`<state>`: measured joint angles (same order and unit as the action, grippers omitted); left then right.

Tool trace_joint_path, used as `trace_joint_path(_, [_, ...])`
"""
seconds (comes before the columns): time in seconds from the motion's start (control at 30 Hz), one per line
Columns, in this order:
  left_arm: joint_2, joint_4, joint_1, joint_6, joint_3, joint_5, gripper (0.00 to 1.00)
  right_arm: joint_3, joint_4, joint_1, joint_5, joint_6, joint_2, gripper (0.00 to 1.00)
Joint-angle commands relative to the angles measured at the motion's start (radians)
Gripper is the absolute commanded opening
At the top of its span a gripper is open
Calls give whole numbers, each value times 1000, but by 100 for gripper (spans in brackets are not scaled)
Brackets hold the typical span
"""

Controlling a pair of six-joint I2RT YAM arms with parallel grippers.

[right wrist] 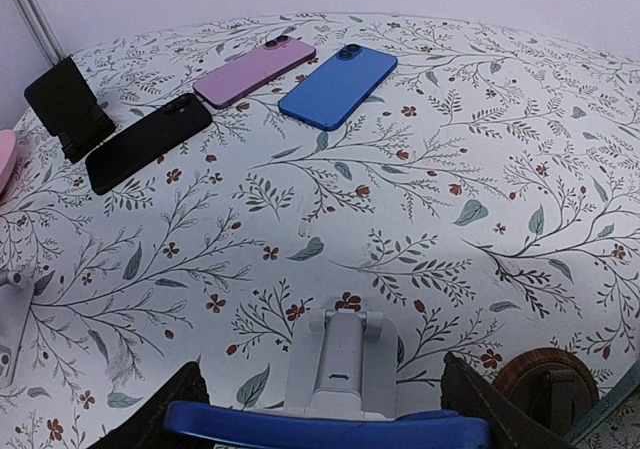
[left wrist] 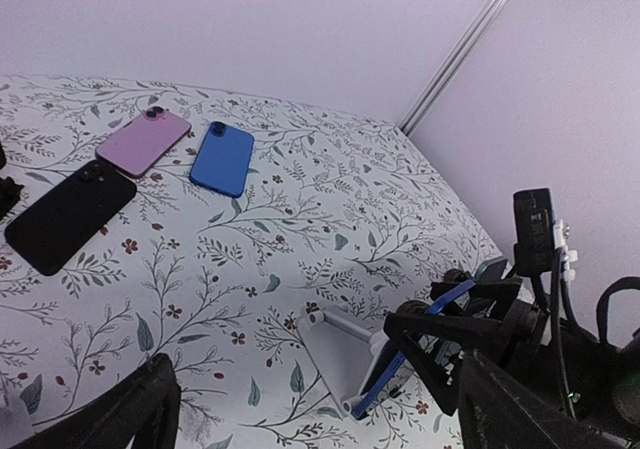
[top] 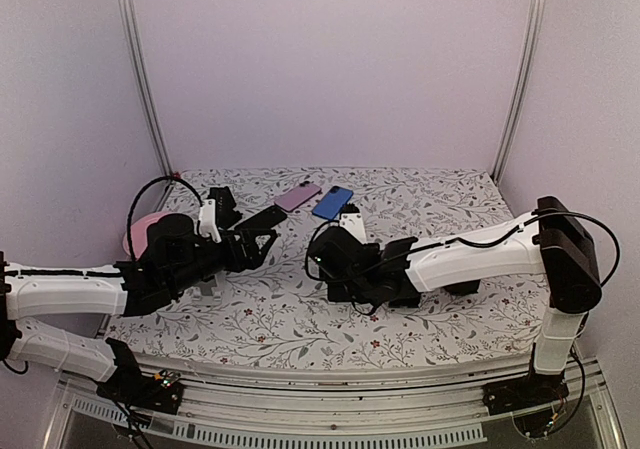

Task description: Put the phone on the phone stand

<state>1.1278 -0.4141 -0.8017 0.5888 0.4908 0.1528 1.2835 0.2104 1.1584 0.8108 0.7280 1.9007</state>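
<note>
A blue phone (right wrist: 320, 431) stands on edge between the fingers of my right gripper (right wrist: 322, 419), which is shut on it. In the left wrist view this phone (left wrist: 412, 347) leans against the back of the white phone stand (left wrist: 340, 354), its lower edge at the stand's front lip. From the right wrist the stand (right wrist: 340, 364) shows just beyond the phone. From the top, the right gripper (top: 335, 259) covers both phone and stand. My left gripper (left wrist: 315, 419) is open and empty, to the left of the stand and pointing at it (top: 262, 241).
Three phones lie flat at the back of the flowered table: black (right wrist: 148, 141), pink (right wrist: 255, 71) and blue (right wrist: 338, 86). A black stand (right wrist: 68, 104) is at the far left. A pink object (top: 145, 231) sits by the left arm. Walls enclose the table.
</note>
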Motion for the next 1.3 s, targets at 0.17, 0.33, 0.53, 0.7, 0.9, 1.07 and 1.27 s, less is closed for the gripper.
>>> trace_joint_path(0.17, [7, -25, 17, 3, -15, -14, 97, 4, 11, 3, 30, 28, 14, 38])
trace_joint_path(0.33, [11, -30, 17, 4, -15, -20, 96, 9, 23, 4, 24, 28, 14, 43])
trace_joint_path(0.53, [13, -35, 17, 5, -15, -30, 96, 34, 58, 3, 13, 41, 21, 64])
trace_joint_path(0.7, [13, -35, 16, 7, -17, -34, 97, 44, 83, 3, 9, 58, 21, 77])
trace_joint_path(0.9, [15, -39, 16, 5, -15, -42, 97, 61, 105, 4, 3, 61, 19, 95])
trace_joint_path(1.07, [15, -38, 18, 2, -14, -45, 97, 64, 107, 5, -11, 56, 11, 99])
trace_joint_path(1.27, [16, -38, 17, 0, -13, -50, 97, 65, 104, 6, -27, 48, -16, 99])
